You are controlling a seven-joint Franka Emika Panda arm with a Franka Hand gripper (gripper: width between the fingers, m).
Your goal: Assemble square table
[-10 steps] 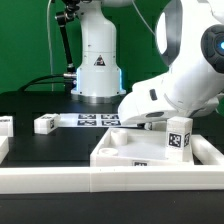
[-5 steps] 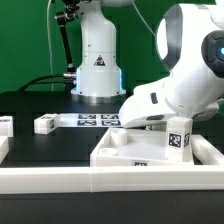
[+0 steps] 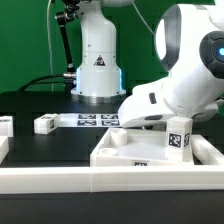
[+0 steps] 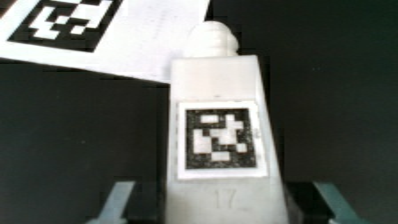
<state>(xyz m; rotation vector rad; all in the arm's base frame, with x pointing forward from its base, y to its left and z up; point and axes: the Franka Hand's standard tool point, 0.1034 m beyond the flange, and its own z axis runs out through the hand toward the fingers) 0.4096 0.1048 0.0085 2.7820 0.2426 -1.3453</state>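
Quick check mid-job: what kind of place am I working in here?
Probably a robotics lab bench: a green backdrop, a black work surface edged by a white rail, and a tagged tabletop and leg near the marker board.

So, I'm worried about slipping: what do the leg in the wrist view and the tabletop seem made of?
The leg looks like matt white plastic: even colour, softly rounded edges, no shine. Its black-and-white tag looks like a printed paper label, flat on the face. The tabletop seems the same matt white plastic, with a moulded rim. Which plastic, I cannot tell.
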